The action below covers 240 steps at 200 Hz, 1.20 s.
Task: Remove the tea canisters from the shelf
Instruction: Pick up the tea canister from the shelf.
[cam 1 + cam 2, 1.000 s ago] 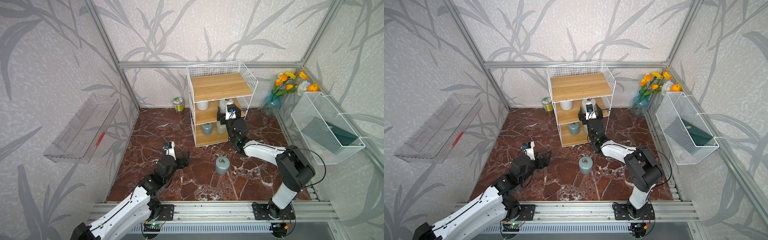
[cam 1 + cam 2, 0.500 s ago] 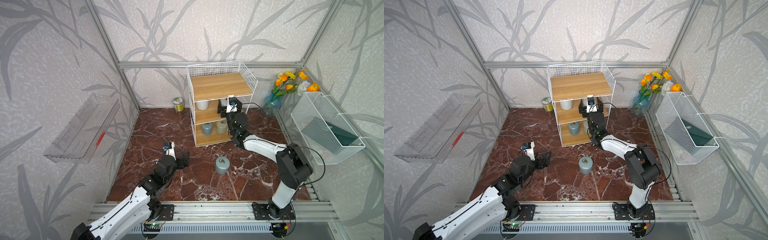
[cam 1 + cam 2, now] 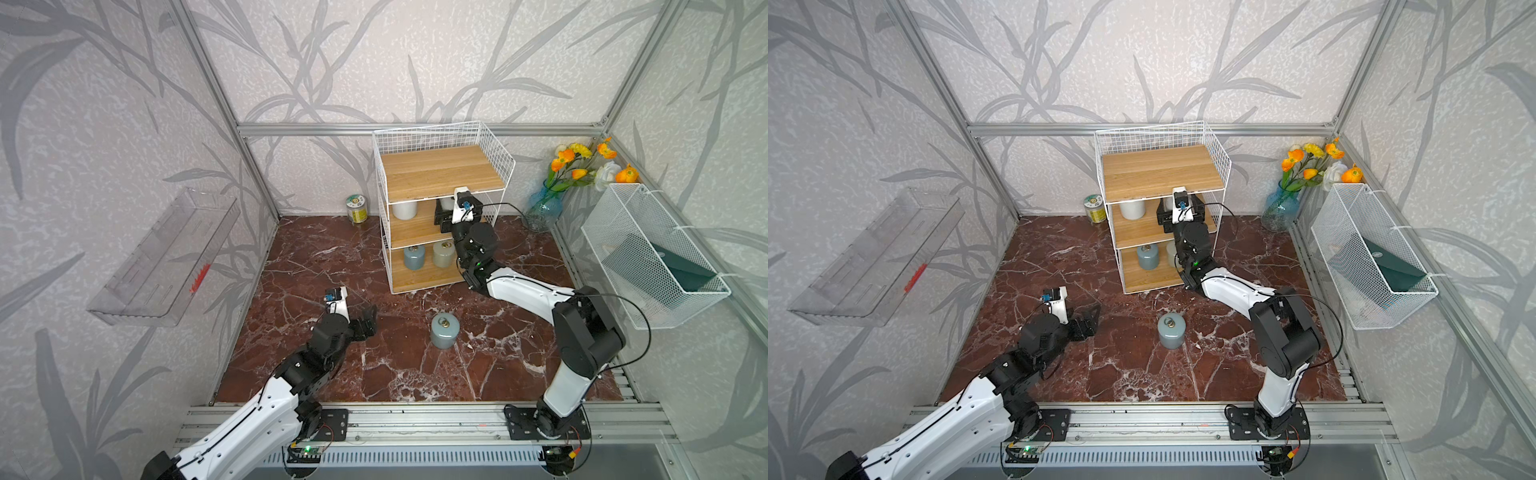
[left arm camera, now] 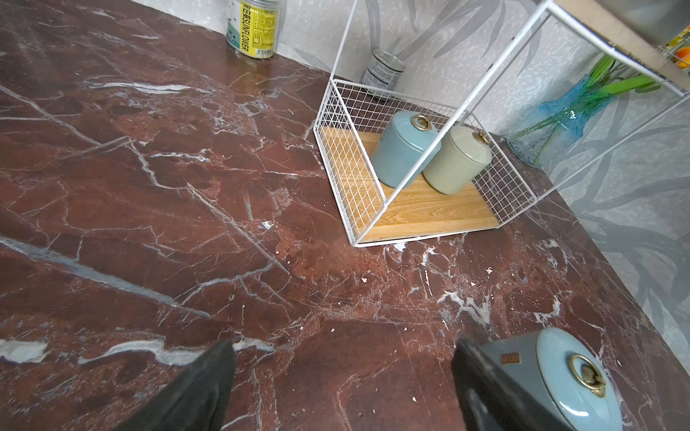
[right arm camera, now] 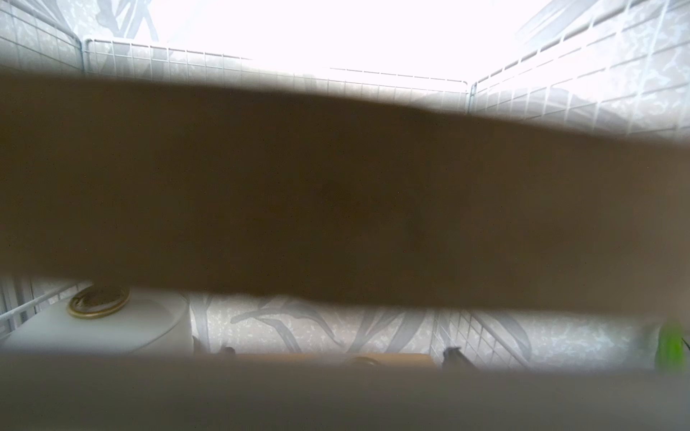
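Observation:
The shelf [image 3: 440, 168] stands at the back, its top board bare. The middle tier holds two off-white tea canisters: one [image 3: 404, 210] at the left, one [image 3: 446, 202] between my right gripper's fingertips [image 5: 452, 353]. My right gripper [image 3: 456, 212] is inside that tier, jaws apart; contact is hidden. The bottom tier holds a blue-grey canister [image 3: 413, 257] and a beige one [image 3: 441, 254]. Another blue-grey canister [image 3: 444, 330] stands on the floor. My left gripper [image 3: 368, 322] hovers open and empty left of it.
A green-and-yellow tin [image 3: 356, 208] stands by the back wall, and a small can [image 4: 384, 74] behind the shelf. A blue vase with flowers [image 3: 540, 208] fills the back right corner. A mesh basket [image 3: 652, 257] and clear tray [image 3: 166, 257] hang on the walls.
My right gripper has risen slightly and moved a little further into the middle tier, around the off-white canister. The left arm has stayed still.

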Available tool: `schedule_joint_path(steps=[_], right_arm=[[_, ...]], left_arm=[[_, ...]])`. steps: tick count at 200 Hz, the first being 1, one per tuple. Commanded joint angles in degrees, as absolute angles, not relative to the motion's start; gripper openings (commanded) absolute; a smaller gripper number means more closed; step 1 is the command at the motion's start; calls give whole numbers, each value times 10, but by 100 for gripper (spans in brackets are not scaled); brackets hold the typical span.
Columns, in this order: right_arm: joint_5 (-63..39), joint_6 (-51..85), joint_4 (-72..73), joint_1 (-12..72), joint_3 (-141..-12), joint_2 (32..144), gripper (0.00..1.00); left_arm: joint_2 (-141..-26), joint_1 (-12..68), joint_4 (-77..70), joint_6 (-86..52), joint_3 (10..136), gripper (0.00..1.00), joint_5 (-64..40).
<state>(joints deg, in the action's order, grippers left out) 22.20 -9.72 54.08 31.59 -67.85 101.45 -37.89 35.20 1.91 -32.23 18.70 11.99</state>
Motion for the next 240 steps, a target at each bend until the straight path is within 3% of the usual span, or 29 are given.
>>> schedule_joint_path(steps=[1,92,240], right_arm=[[228,-105,476,309,-695,1042,85],[228,-94,504,309,-640,1010,64],[151,-64,445,313,-505,733,58]], left_arm=[[-373,354,22,-329,179,92,129],[-366,355,29,-331,178,92,129],[-369,355,32,-320,190,91,134]])
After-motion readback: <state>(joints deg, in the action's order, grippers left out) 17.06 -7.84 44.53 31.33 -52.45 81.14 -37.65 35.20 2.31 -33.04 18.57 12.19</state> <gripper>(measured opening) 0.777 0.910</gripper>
